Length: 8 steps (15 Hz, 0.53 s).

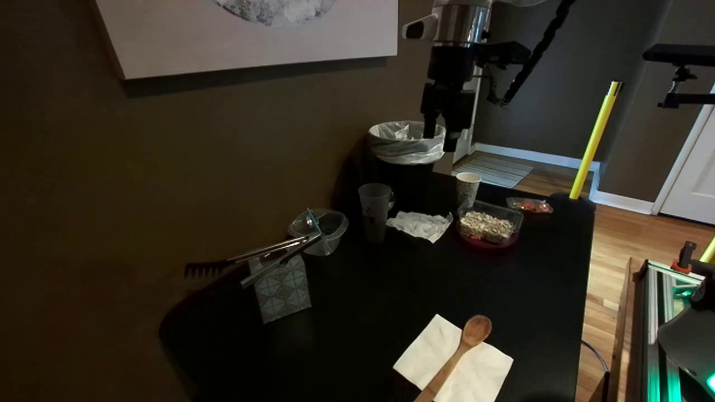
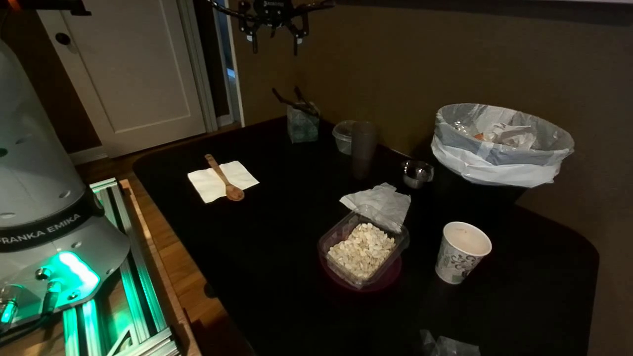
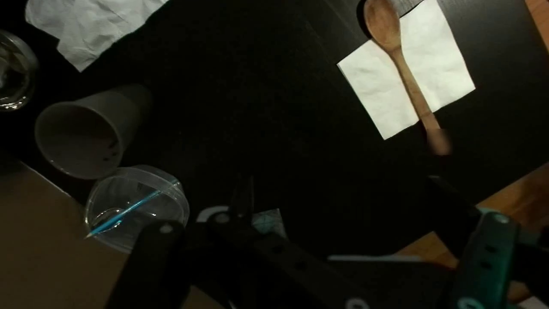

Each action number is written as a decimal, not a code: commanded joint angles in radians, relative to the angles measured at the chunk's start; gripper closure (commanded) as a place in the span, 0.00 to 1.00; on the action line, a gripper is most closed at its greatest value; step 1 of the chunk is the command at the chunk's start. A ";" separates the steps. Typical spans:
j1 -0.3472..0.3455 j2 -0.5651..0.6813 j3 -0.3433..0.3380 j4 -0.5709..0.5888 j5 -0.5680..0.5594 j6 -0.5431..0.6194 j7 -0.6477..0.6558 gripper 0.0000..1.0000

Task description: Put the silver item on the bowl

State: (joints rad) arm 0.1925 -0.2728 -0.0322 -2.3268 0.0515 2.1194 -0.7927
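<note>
Wrist view has the fingers (image 3: 456,204) well apart with nothing held between them; in both exterior views they hang above the worktop (image 2: 277,232), so the grasp looks yet to come. Lower down, the silver tongs (image 1: 271,268) lie across the top of a patterned box (image 1: 282,293), their two arms splayed. That spread is likely the first trouble: pinch a single arm and the rest may swing or droop; squeeze both and any spring in them may push back against the hold. Going in too low could snag the box and tip it. The dark toothed end sits close to the wall (image 1: 128,195), whether touching I cannot tell, while the hinge end reaches toward the clear tub (image 1: 329,243), so twisting them free might scrape one or knock the other. Farther out, the frosted cup (image 2: 362,153) stands between box and bowl (image 2: 418,180); tongs carried low could topple it. The bowl, beside a lined bin (image 2: 504,170), looks small for something so long: set down off balance, the tongs would probably slide off or pull it over.
</note>
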 commanded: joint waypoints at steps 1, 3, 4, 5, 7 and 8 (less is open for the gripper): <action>-0.018 0.002 0.018 0.002 0.005 -0.002 -0.003 0.00; -0.023 -0.002 0.017 0.003 0.004 -0.002 -0.002 0.00; -0.025 -0.003 0.016 0.004 0.004 -0.002 -0.002 0.00; -0.025 -0.003 0.016 0.004 0.004 -0.002 -0.002 0.00; -0.025 -0.003 0.016 0.004 0.004 -0.002 -0.002 0.00; -0.017 0.022 0.013 0.019 0.017 0.006 -0.036 0.00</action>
State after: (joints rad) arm 0.1814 -0.2763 -0.0288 -2.3241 0.0512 2.1194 -0.7921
